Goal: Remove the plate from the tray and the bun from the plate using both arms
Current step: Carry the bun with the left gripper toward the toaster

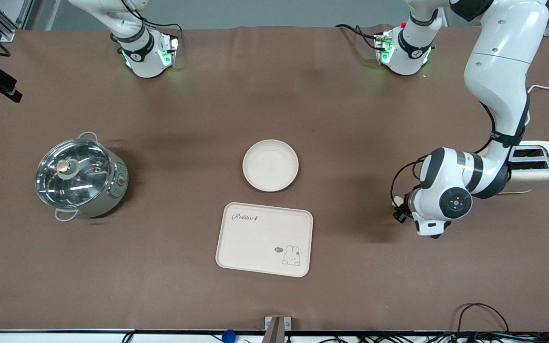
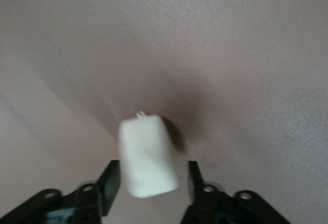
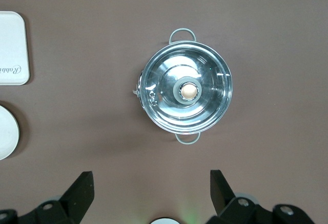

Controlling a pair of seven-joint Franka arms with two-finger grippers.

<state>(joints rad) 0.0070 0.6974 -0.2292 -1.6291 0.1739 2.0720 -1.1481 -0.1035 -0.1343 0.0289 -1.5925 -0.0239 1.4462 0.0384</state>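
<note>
We see a brown table [image 1: 274,119] with the two arms based along its edge farthest from the front camera. The right arm [image 1: 131,33] waits, mostly out of the front view; its wrist camera looks straight down on a steel pot [image 3: 185,92] with a glass lid and a round knob, standing toward the right arm's end of the table. The right gripper [image 3: 151,196] hangs high above that pot, its fingers spread wide with nothing between them.

The left arm [image 1: 496,85] bends down toward its own end of the table, in front of a cream toaster [image 1: 539,164]. Near the table's middle lies a rectangular cream tray [image 1: 255,238] with a rabbit drawing, and just beside it, farther from the front camera, sits the plate [image 1: 270,165]: round, cream-white, shallow, with a raised rim and nothing on it.

The bun [image 2: 147,155] is a pale cream-white stubby cylinder with rounded ends. In the left wrist view its long axis runs away from the gripper, tilted slightly. It sits between the fingers of the left gripper [image 2: 151,183], which stand parted with a gap on either side; we cannot tell whether they touch it. The bun is well apart from the plate, toward the left arm's end of the table.
</note>
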